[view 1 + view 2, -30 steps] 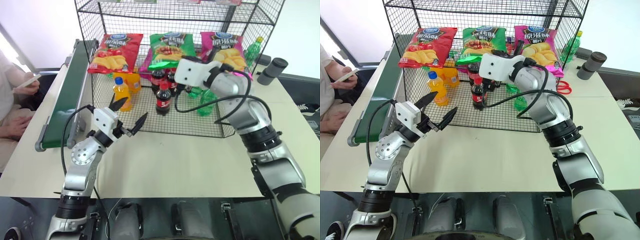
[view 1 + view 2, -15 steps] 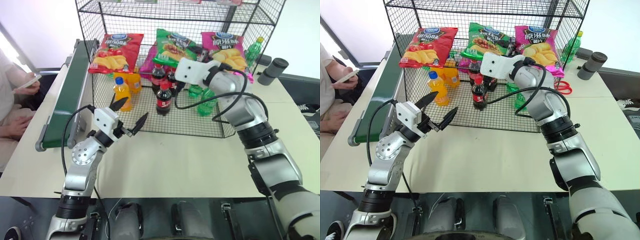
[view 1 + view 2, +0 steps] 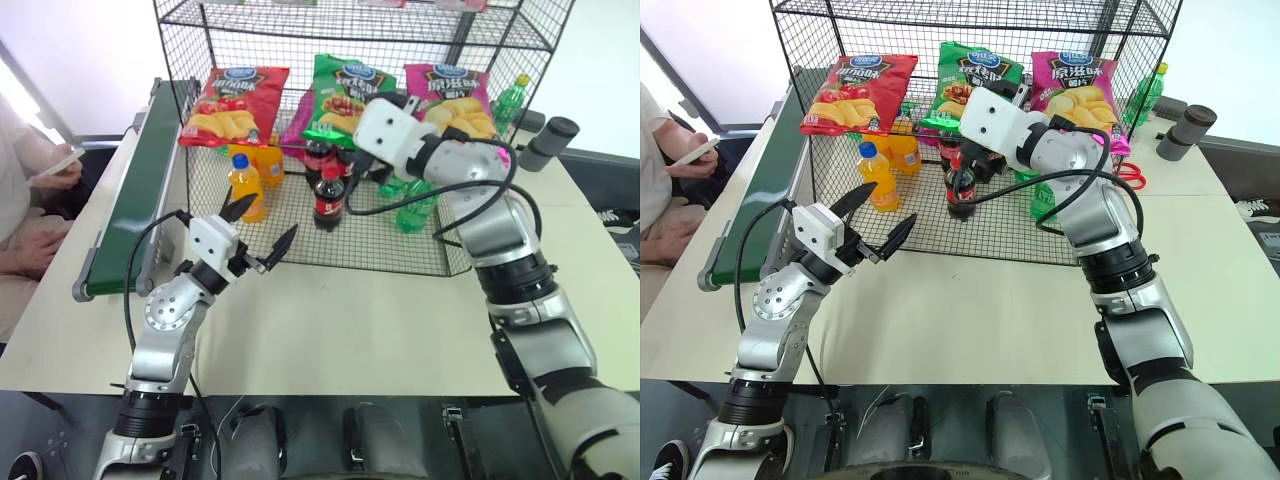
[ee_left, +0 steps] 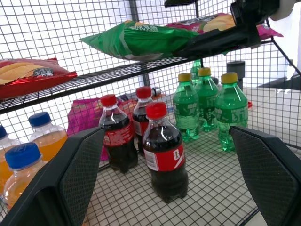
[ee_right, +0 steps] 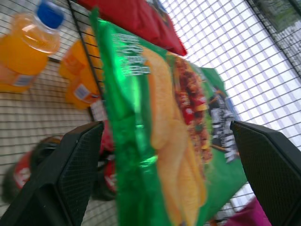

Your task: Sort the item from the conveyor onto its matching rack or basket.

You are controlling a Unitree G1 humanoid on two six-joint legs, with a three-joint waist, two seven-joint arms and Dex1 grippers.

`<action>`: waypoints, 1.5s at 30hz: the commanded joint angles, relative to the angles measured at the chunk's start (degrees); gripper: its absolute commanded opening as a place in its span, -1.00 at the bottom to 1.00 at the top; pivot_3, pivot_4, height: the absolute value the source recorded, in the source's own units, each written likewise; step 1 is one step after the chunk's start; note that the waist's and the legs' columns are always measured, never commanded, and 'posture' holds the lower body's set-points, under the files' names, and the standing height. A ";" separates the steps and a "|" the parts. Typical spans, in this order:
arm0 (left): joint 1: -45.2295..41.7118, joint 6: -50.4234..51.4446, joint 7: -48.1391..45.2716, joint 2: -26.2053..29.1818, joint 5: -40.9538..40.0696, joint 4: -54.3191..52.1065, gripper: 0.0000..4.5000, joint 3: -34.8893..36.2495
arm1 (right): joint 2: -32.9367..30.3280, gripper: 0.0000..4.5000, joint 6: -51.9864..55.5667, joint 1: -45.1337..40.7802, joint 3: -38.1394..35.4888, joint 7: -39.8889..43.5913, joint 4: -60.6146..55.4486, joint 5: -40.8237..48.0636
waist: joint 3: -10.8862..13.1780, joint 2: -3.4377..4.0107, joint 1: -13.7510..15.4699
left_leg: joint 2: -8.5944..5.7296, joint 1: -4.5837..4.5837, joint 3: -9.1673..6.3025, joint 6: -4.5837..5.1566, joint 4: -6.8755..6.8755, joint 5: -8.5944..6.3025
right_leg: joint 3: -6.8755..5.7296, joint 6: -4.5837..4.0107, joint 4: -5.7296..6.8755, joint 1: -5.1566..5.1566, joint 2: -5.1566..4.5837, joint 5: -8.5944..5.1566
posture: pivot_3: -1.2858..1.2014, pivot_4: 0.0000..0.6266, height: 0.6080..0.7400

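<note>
Table: a pale cream tabletop (image 3: 330, 330) spread beneath and in front of both arms, evenly and brightly lit.
Wall: a plain white wall (image 3: 80, 60) rose behind the table, well beyond the left arm's side.
Person: a seated person (image 3: 25, 200) in light clothing sat well off to the left arm's side, a phone (image 3: 62, 158) held in the hand.
Far corner: a dark cylindrical cup (image 3: 548, 140) stood past the right arm, near the table's far edge.
Floor: a dark floor (image 3: 1250, 190) lay beyond the table on the right arm's side.
</note>
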 commanded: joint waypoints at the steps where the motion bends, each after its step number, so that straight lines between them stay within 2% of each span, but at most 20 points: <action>1: -0.35 -1.06 -0.03 0.19 -0.11 -1.50 1.00 0.19 | -1.26 0.99 -0.16 -0.78 -1.38 0.06 -3.27 0.34 | 0.00 0.00 -0.01 | 0.00 0.00 0.00 0.00 0.00 0.00 | 0.00 0.00 0.00 0.00 0.00 0.00 | 0.03 -0.52 1.00; 4: -0.24 -1.17 -0.04 0.18 -0.04 -1.47 1.00 0.19 | -3.28 0.99 -2.91 -0.63 0.19 -0.37 -2.73 -2.02 | 0.00 0.00 -0.04 | 0.00 0.00 -0.01 0.00 0.00 0.00 | 0.00 0.00 0.00 0.00 0.01 0.00 | 0.03 -0.52 1.00; 15: -0.72 -1.64 -0.27 -0.02 0.26 -0.92 1.00 -0.43 | -3.27 0.99 -5.27 0.21 1.49 -0.97 -0.65 -2.81 | 0.00 0.00 -0.06 | 0.00 0.00 0.00 0.00 0.00 0.00 | 0.00 0.00 0.00 0.00 0.01 0.00 | 0.03 -0.52 1.00; 18: -0.72 -1.61 -0.18 -0.05 0.21 -0.93 1.00 -0.36 | -3.58 0.65 -6.85 0.27 2.49 -1.66 0.32 -4.25 | 0.00 0.00 -0.05 | 0.00 0.00 0.00 0.00 0.00 0.00 | 0.00 0.00 0.00 -0.01 0.01 0.00 | 0.03 -0.52 1.00; 25: -0.60 -1.61 -0.18 0.07 0.23 -1.05 1.00 -0.28 | -4.00 -0.83 -10.65 -0.06 3.14 -2.68 1.97 -6.47 | 0.00 0.00 -0.08 | 0.00 0.00 0.01 0.00 0.00 0.00 | 0.00 0.00 0.00 -0.01 0.01 0.00 | 0.03 -0.52 1.00; 26: -0.59 -1.62 -0.19 0.06 0.21 -1.02 1.00 -0.27 | -3.96 -0.99 -11.30 -0.13 3.16 -2.54 1.94 -6.47 | 0.00 0.00 -0.10 | 0.00 0.00 0.01 0.00 0.00 0.00 | 0.00 0.00 0.00 -0.01 0.01 0.00 | 0.03 -0.52 1.00; 33: -0.71 -1.70 -0.27 -0.01 0.14 -0.87 1.00 -0.32 | -2.95 -0.99 -13.29 -1.67 3.21 -2.96 2.46 -6.88 | 0.00 0.00 -0.11 | 0.00 0.00 0.01 0.00 0.00 0.00 | 0.00 0.00 0.00 0.00 0.01 0.00 | 0.03 -0.52 1.00; 45: -0.89 -1.82 -0.23 -0.33 0.35 -0.81 1.00 -0.83 | 0.19 -0.99 -12.36 -6.89 3.87 -8.53 11.30 -11.34 | 0.00 0.00 -0.11 | 0.00 0.00 0.03 -0.01 0.00 0.01 | 0.01 0.00 0.00 -0.01 0.00 0.00 | 0.03 -0.52 1.00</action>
